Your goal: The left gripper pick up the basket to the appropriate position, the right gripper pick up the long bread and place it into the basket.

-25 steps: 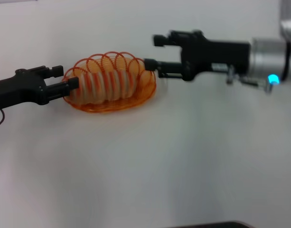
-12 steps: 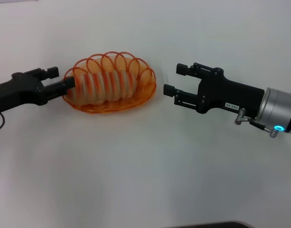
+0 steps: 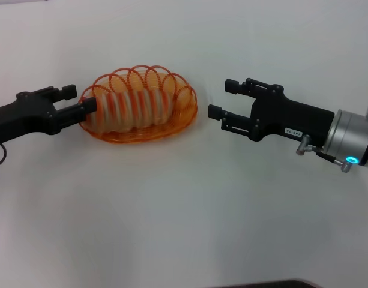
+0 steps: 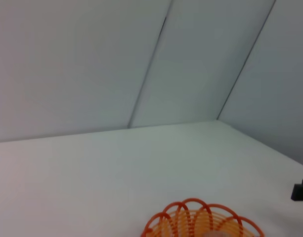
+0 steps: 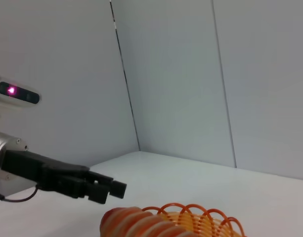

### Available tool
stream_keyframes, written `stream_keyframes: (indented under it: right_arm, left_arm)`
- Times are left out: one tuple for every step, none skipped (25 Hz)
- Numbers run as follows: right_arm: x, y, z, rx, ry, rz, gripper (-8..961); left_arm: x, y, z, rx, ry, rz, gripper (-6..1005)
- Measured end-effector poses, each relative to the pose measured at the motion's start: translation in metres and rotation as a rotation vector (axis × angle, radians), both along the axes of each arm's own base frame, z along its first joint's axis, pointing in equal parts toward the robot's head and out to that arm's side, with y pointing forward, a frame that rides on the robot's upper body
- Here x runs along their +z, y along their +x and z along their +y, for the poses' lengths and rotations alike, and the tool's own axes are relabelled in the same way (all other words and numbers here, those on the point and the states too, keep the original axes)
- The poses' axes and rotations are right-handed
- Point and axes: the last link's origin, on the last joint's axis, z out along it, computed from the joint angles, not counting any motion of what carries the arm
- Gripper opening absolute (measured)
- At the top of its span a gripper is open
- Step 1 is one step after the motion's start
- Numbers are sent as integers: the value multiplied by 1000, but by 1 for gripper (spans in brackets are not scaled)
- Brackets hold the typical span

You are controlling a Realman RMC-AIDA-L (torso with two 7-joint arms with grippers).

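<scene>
At frame left the left gripper (image 3: 87, 106) hovers open above the looped-wire orange basket (image 3: 182, 115) rim; ridged striped bread (image 3: 132, 105) lies inside; right gripper (image 3: 224, 99) level, fingers apart.

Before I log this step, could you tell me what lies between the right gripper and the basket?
Nothing: in the head view only bare white table separates the open right gripper from the basket.
</scene>
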Motion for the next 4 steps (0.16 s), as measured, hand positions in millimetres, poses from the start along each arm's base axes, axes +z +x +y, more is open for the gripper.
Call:
stream_keyframes:
  right_arm:
    - [0, 0, 1, 0, 2, 1, 733]
    - [0, 0, 1, 0, 3, 1, 733]
    - [0, -1, 1, 0, 4, 1, 733]
    - [0, -1, 2, 0, 4, 2, 733]
  left_arm:
    - [0, -1, -1, 0, -2, 3, 643]
    - [0, -2, -2, 2, -4, 6, 643]
    - [1, -4, -3, 4, -2, 9, 643]
    - [2, -5, -4, 5, -1, 13, 643]
